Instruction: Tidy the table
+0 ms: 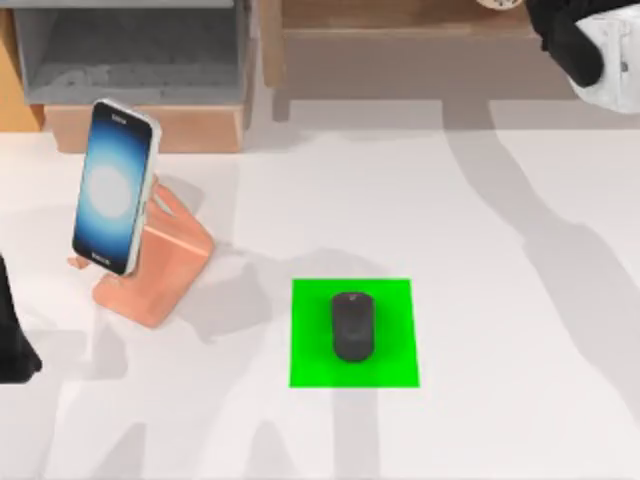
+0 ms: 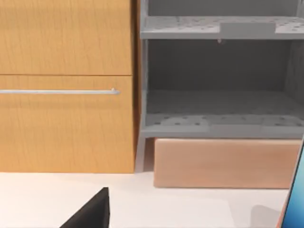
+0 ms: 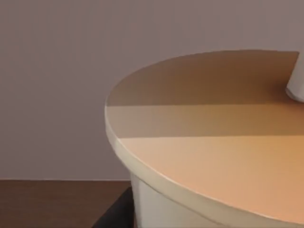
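Plainly, the table [image 1: 520,300] carries a green patch [image 1: 310,300] with a dark mouse [image 1: 352,325] on it. Well left of the patch, the left arm [image 1: 12,340] sits at the edge; far beyond it, the right arm [image 1: 590,45]. Whether either gripper is spread, I cannot tell.

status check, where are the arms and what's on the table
Left arm parked at table's left edge, right arm at far right. Mouse on green patch; phone on stand. Nothing blocking.

Left arm [image 1: 12,340] parked left; right arm [image 1: 590,45] raised far right.
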`<state>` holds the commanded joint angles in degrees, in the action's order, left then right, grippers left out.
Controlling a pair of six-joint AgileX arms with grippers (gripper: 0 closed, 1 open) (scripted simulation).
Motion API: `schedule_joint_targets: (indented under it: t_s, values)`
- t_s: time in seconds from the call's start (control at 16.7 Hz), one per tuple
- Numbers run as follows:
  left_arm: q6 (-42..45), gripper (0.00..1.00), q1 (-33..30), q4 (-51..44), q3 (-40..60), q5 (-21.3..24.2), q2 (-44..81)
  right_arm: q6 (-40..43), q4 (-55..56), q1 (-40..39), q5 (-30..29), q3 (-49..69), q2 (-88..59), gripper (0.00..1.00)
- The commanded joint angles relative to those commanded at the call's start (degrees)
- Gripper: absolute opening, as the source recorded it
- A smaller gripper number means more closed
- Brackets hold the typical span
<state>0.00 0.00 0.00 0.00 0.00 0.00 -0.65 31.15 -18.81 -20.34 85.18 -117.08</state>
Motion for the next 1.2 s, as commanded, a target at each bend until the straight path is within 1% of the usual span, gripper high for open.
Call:
schedule_joint_targets:
  t_s: [0.54,0.72,1.2]
  values:
    - [0.00,1.00,0.00,0.00,0.00,0.00,0.00,-0.09,-0.30,-0.33,0.03,0.00,0.19,0.00]
    - [0.00,1.00,0.00,0.00,0.00,0.00,0.00,3.71,2.21,-0.18,1.78,-2.51,1.14,0.00]
    - [0.00,1.00,0.00,0.00,0.00,0.00,0.00,18.58,10.82,0.78,9.43,-14.55,7.13,0.00]
